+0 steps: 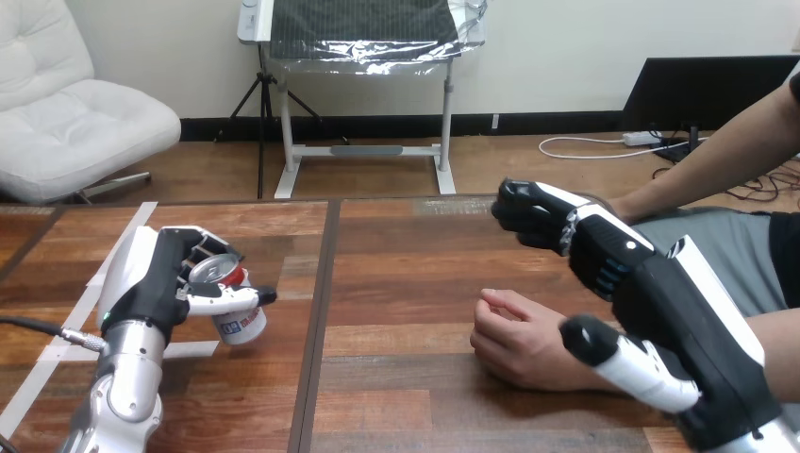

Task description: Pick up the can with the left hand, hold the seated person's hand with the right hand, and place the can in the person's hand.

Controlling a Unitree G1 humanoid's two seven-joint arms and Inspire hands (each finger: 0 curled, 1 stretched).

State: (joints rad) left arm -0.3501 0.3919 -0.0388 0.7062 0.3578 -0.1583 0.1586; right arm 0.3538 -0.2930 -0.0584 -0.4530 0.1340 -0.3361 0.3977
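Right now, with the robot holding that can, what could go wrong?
1. The can sits tilted in the left hand, gripped near its top, so it might slip or spill.
2. The person's hand lies loosely curled on the table, with no open palm for the can yet.
3. The right hand hangs over that wrist, fingers open and empty, so the person's hand could drift away.

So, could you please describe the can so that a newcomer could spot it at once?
Start at the wooden table and go to its left part, crossed by pale tape. There the robot's left hand is curled round the can: small, white, with a silver top and some red, the one container there.
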